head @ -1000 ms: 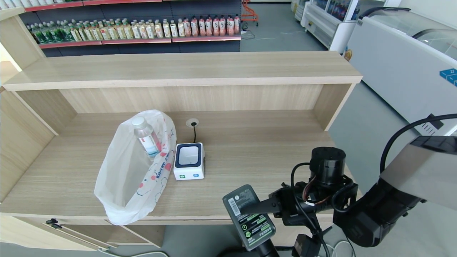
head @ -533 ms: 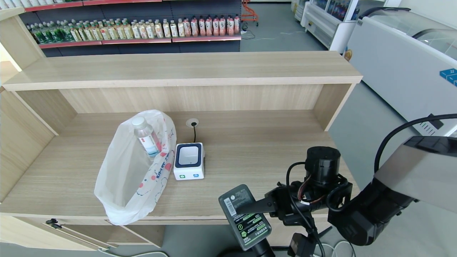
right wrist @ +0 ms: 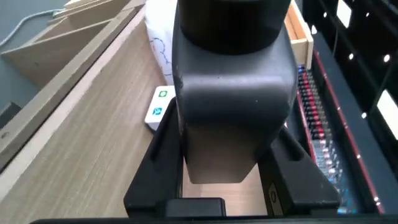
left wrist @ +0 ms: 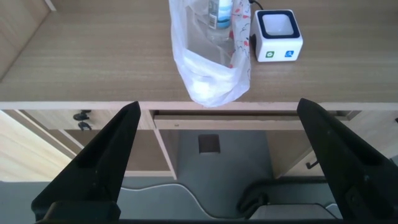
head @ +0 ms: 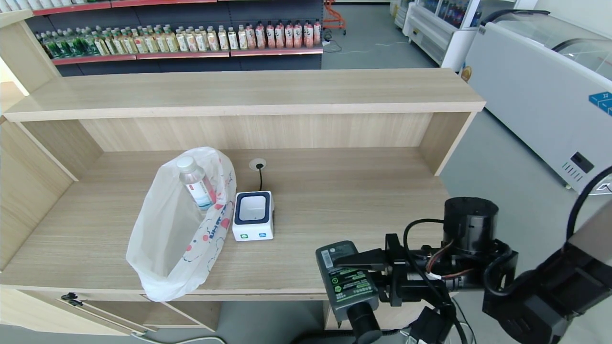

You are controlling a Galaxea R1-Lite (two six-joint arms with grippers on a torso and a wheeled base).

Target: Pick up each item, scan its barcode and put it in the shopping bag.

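- Low on the right of the head view, the right hand (head: 356, 265) pinched a dark grey item (head: 346, 282) with green labels, one finger lying across its upper face. The item's barcode label faced up. It showed across the front edge of the table (head: 358, 191), well to the right of the scanner (head: 254, 215).
- Left of centre, the white shopping bag (head: 172, 239) stood on the table with its mouth open upward and its bottom near the front edge.
- Inside the bag, a clear bottle (head: 196, 188) with a pale cap leaned against the far side, cap and shoulder above the rim.
- Just right of the bag sat the white scanner, its dark-framed window facing up. Whether it touched the bag could not be told.
- Behind the scanner, a black cable (head: 260, 179) ran to a round hole (head: 258, 165) in the table.
- Seen from the left wrist, the left hand (left wrist: 214, 180) was spread wide with nothing between its fingers, out in front of the table's edge.
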